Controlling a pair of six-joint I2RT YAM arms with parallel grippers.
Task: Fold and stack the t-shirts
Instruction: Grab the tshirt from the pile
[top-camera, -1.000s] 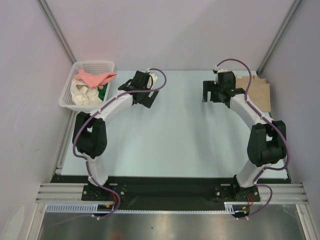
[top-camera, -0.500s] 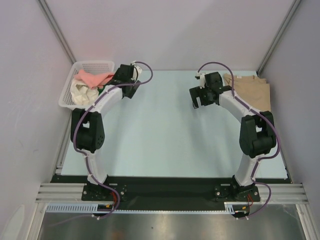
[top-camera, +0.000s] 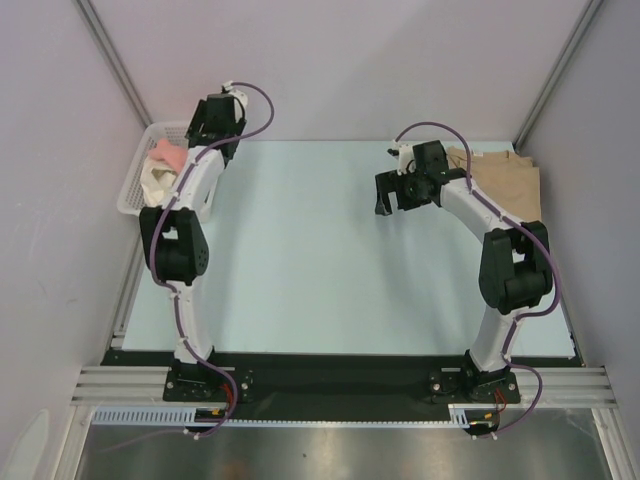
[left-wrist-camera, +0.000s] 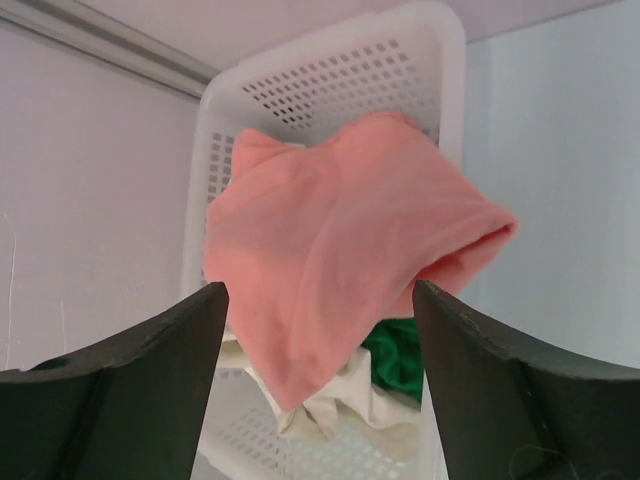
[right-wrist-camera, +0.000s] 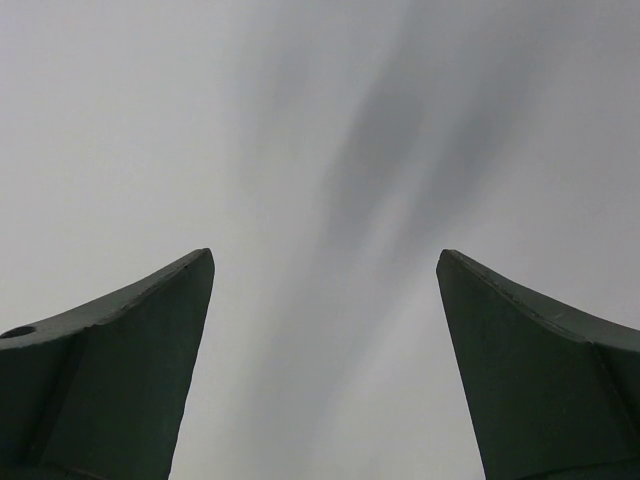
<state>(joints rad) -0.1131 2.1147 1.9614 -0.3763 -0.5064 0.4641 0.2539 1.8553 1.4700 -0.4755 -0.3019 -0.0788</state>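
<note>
Top view: left arm reaches to the upper left of the frame, its wrist above the white lattice basket (top-camera: 133, 185) that sits at the far-left corner of the surface (top-camera: 320, 280).

Left wrist view: left end effector (left-wrist-camera: 320, 292) has its jaws wide apart, nothing clamped. The salmon-pink t-shirt (left-wrist-camera: 340, 240) fills the middle of the frame between the two dark fingers (left-wrist-camera: 140, 390) and lies beyond them, crumpled on top of the basket's pile. Can't tell if the tips touch the cloth. Under the pink one, lower centre, is a cream-white t-shirt (left-wrist-camera: 335, 415). A green t-shirt (left-wrist-camera: 395, 355) peeks out just to its right, against the basket wall.

Right end effector (right-wrist-camera: 325, 258) is spread wide and empty – its wrist view shows only blurred grey between the fingers. In the top view it hangs above the surface right of centre.

Tan t-shirt (top-camera: 512, 185) lies flat on the surface at the upper right, partly behind the right arm – well apart from the basket.
</note>
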